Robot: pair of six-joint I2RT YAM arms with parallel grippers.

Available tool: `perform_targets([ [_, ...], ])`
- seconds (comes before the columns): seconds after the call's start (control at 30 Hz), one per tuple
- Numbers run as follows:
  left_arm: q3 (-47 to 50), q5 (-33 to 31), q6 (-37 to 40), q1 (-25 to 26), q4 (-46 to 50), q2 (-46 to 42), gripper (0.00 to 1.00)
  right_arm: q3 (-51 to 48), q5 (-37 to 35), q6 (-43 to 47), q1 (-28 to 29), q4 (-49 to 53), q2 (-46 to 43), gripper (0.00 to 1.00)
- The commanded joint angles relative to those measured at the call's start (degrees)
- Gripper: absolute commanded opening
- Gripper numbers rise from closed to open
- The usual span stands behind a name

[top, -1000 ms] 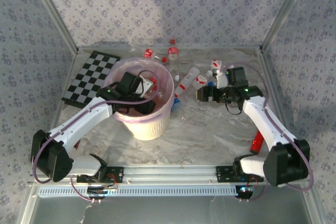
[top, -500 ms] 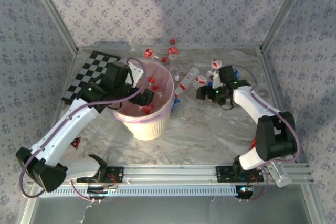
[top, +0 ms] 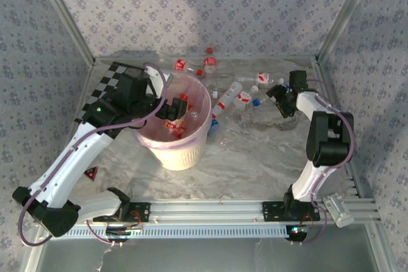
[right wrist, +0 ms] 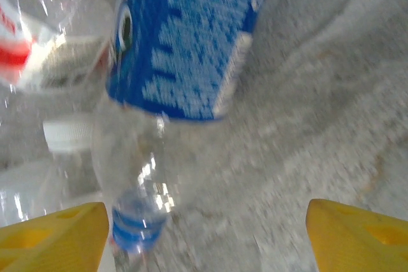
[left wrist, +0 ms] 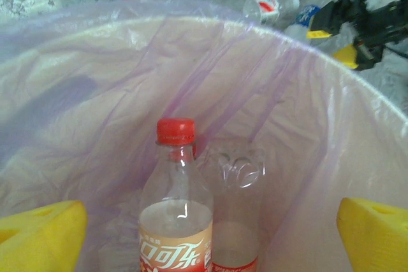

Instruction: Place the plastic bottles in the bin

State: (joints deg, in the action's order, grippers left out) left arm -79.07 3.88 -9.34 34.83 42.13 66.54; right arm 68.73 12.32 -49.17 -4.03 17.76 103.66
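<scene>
The bin (top: 191, 151), a cream bucket with a pink liner (left wrist: 95, 93), stands left of centre. My left gripper (top: 167, 109) hovers open over the middle of its mouth, and its yellow fingertips (left wrist: 39, 236) stand wide apart with nothing between them. Inside the bin a red-capped bottle (left wrist: 175, 211) stands upright beside a second bottle (left wrist: 237, 221). Several plastic bottles (top: 233, 91) lie scattered behind and right of the bin. My right gripper (top: 278, 93) is open low over the table, with a blue-label bottle (right wrist: 185, 36) lying just ahead and its blue cap (right wrist: 135, 232) by the left fingertip (right wrist: 54, 240).
A black-and-white chequered board (top: 102, 97) lies left of the bin. Two bottles (top: 183, 65) rest near the back wall. Metal frame posts rise at both back corners. A small red piece (top: 94, 171) lies by the left arm.
My left gripper opened, let a bottle fall into the bin and rose. My right arm swung right and back, its gripper now over the blue-label bottle.
</scene>
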Motion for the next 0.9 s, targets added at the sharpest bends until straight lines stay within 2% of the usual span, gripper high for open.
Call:
perform_targets([
  [0.0, 0.72, 1.54, -2.01, -0.28, -2.68, -2.57, 1.0, 2.3, -2.1, -5.97, -1.29, -3.08, 2.36, 0.84],
  [0.1, 1.81, 1.17, -2.25, -0.33, -2.67, -4.27, 1.0, 0.83, -1.49, -10.0, -2.75, -7.78, 3.81, 0.86],
  [0.17, 2.6, 1.0, -2.33, -0.34, -2.84, -5.29, 1.0, 2.23, -1.16, -11.0, -2.76, -7.51, 5.69, 0.87],
  [0.33, 4.71, -0.16, -4.37, -0.46, -5.79, -5.99, 1.0, 4.97, -3.3, -12.82, 0.54, -8.27, 7.78, 0.89],
  [0.43, 4.74, 0.28, -5.73, -0.41, -5.84, -6.22, 1.0, 8.15, -4.93, -11.86, 1.24, -6.2, 10.11, 0.86],
  [0.53, 6.22, 1.21, -7.08, -0.43, -6.79, -7.87, 1.0, 7.71, -4.15, -11.5, 0.96, -6.17, 10.18, 0.81],
  [0.87, 9.19, 2.69, -8.98, -0.44, -8.56, -11.41, 1.0, 0.75, -3.88, -7.68, -1.4, -5.91, 2.59, 0.5],
])
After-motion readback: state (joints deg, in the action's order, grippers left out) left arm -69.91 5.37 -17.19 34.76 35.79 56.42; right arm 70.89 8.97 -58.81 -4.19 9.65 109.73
